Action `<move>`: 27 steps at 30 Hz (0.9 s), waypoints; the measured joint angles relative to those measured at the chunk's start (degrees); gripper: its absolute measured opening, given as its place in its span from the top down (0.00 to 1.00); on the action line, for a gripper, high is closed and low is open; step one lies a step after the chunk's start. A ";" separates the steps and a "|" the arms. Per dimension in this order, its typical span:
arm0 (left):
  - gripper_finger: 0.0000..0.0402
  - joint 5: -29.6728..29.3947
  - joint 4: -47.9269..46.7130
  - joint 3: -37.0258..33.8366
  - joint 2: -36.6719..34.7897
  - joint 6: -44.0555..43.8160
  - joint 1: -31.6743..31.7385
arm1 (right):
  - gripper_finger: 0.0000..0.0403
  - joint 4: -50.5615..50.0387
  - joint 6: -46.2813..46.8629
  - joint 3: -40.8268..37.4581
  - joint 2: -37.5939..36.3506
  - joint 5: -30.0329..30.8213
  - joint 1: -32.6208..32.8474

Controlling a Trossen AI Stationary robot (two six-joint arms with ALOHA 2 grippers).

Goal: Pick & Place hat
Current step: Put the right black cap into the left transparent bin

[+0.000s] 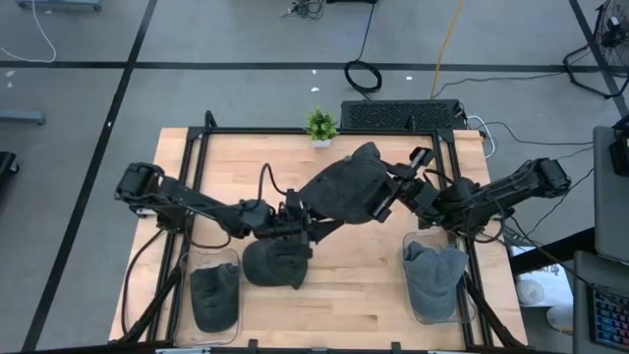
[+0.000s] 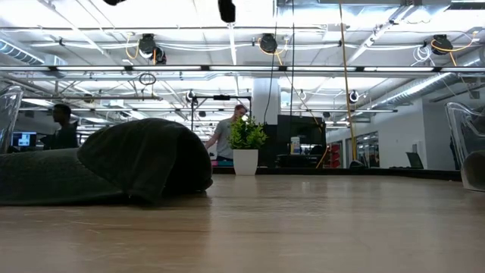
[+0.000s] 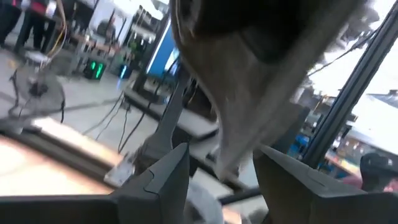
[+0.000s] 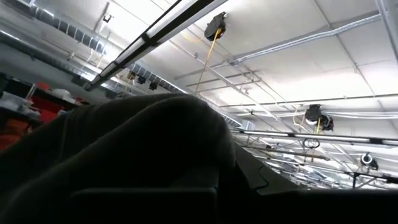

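Observation:
A dark grey hat point(image 1: 344, 187) hangs in the air over the table's middle, between my two arms. My right gripper point(image 1: 390, 197) is at its right side, and in the right wrist view the hat point(image 4: 124, 155) covers the fingers. My left gripper point(image 1: 313, 214) is at the hat's lower left edge and is open. In the left wrist view its fingers point(image 3: 165, 180) stand on either side of a hanging edge of the hat point(image 3: 233, 143). Whether they touch it, I cannot tell. A second dark hat point(image 1: 275, 264) lies on the table by its brim and crown point(image 2: 114, 163). My right gripper holds the lifted hat at its right side point(image 1: 378, 192), coming from the table's right and slanting upward. The hat's own cloth lies over the fingers, so the part and the kind of hold are hidden. The hat is clear of the table.
A clear bin point(image 1: 185, 295) at the near left holds a dark hat, and another clear bin point(image 1: 406, 265) at the near right holds a grey hat. A small potted plant point(image 1: 320, 125) stands at the far edge. Bare wood lies between the bins.

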 joint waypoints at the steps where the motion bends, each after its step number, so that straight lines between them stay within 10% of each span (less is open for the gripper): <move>1: 0.54 -0.01 2.30 0.00 0.75 0.80 0.04 | 1.00 0.29 0.36 0.00 0.21 -0.02 -0.02; 12: 0.55 2.52 6.49 0.01 2.44 2.52 0.86 | 1.00 4.46 -2.04 0.02 3.23 0.17 -1.97; 20: 0.95 6.93 5.14 0.01 0.98 2.29 0.92 | 1.00 2.69 -1.97 0.02 3.71 0.34 -1.92; 27: 0.98 9.21 -8.11 -0.13 -5.30 2.05 1.06 | 0.86 -13.02 -1.85 0.26 2.27 2.88 0.33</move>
